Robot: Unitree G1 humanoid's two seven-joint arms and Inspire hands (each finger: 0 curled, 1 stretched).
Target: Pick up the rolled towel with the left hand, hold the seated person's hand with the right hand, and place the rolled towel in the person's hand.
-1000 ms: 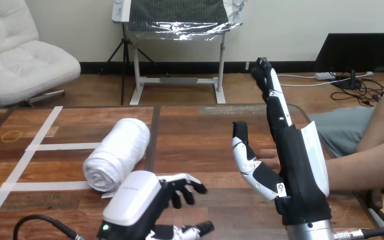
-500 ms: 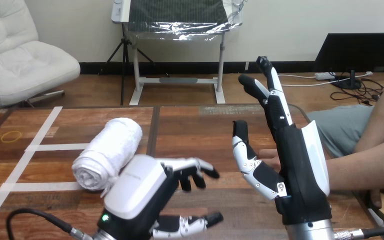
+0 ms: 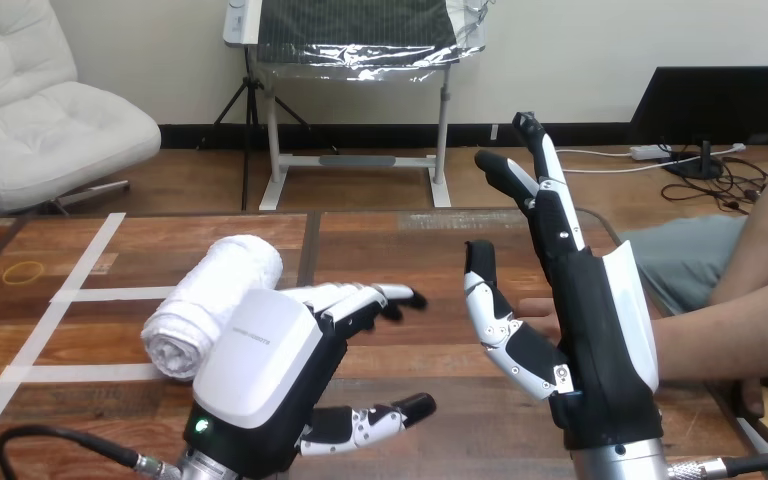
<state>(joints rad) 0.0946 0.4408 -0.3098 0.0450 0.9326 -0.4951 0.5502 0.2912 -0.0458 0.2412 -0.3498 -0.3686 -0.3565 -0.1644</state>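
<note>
While the open left robot hand point(image 3: 260, 370) is hovering just right of the rolled towel point(image 3: 205, 300), it is risking nudging it away; the right robot hand point(image 3: 600, 330) is open too.

The towel point(image 3: 205, 305) is white cloth, rough and nubbly. The table point(image 3: 400, 250) is grained brown wood with a dull sheen; matt white tape point(image 3: 110, 293) crosses it at nine o'clock. The left hand point(image 3: 260, 370) and right hand point(image 3: 590, 330) wear smooth, glossy white plastic shells over matt black.

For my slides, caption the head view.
Open left hand beside the white rolled towel on the wooden table; open right hand upright in front of the person's hand.
</note>
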